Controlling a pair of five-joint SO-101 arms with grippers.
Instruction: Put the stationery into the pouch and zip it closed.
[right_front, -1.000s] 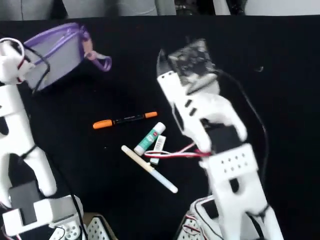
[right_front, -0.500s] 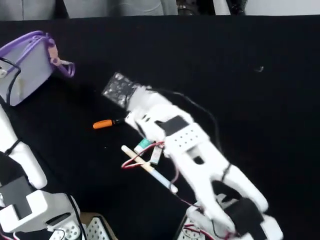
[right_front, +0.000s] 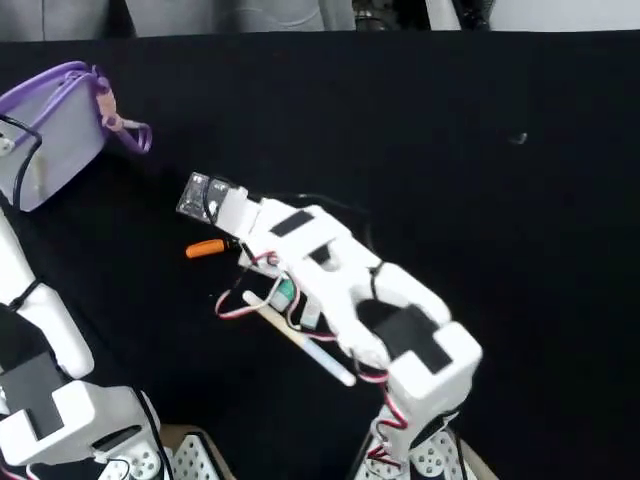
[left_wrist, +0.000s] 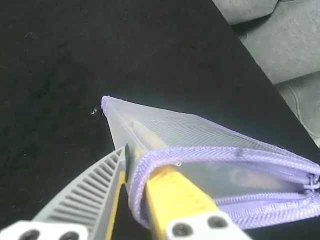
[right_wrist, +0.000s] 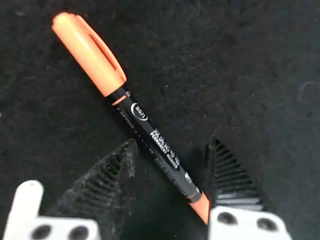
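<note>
- Since half a second ago, my right pincer (right_wrist: 172, 145) has come down lower and farther out over the orange marker (right_wrist: 145, 125). Its jaws stand apart, one on each side of the barrel, which lies flat on the black table (right_front: 520, 250).
- My left pincer (left_wrist: 132, 187) is clamped on the zipper rim of the pouch (left_wrist: 200, 135), holding it with its mouth open near the table's far left edge.
- Glue stick (right_front: 285, 292) and white pen (right_front: 325, 358) lie near the marker, partly under my right arm.
</note>
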